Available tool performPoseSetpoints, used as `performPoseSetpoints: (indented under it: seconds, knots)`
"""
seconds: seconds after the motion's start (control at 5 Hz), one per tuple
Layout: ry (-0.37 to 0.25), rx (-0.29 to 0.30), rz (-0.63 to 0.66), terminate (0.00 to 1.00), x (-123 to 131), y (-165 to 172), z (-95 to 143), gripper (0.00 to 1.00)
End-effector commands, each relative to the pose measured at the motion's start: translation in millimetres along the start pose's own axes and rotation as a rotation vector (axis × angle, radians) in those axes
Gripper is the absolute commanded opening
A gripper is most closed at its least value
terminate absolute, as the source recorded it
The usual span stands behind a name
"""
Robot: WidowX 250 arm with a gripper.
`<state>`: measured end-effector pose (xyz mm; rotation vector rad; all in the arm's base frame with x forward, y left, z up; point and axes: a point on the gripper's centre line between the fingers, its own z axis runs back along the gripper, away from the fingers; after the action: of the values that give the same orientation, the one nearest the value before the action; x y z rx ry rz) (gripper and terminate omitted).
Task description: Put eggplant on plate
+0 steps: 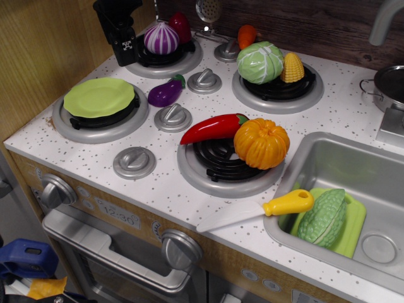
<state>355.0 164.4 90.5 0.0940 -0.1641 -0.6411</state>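
Observation:
The eggplant (166, 92) is small, glossy and dark purple with a green cap. It lies on the white stovetop between the left burners, just right of the plate. The plate (98, 97) is round and lime green and rests on the front-left burner. My black gripper (124, 47) hangs at the back left, above the stovetop beside the rear-left burner, well behind the eggplant. Nothing shows between its fingers, and I cannot tell whether it is open or shut.
A striped onion (161, 38) sits on the rear-left burner. A red chili pepper (213, 128) and an orange pumpkin (261, 143) lie on the front-right burner. Cabbage (259, 62) and corn (292, 67) sit at the rear right. A toy knife (259, 211) lies at the sink (328, 158) edge.

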Motion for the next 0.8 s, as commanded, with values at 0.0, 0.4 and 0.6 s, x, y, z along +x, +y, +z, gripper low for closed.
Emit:
performPoseSetpoints:
  seconds: [0.0,0.4,0.6]
  knots:
    - [0.000,0.000,0.000,0.00,0,0,0,1.00]
    - [-0.001,0.011,0.251,0.00,25,16,-4,1.00]
    - [0.007,0.116,0.349,0.00,39,18,-10,1.00]
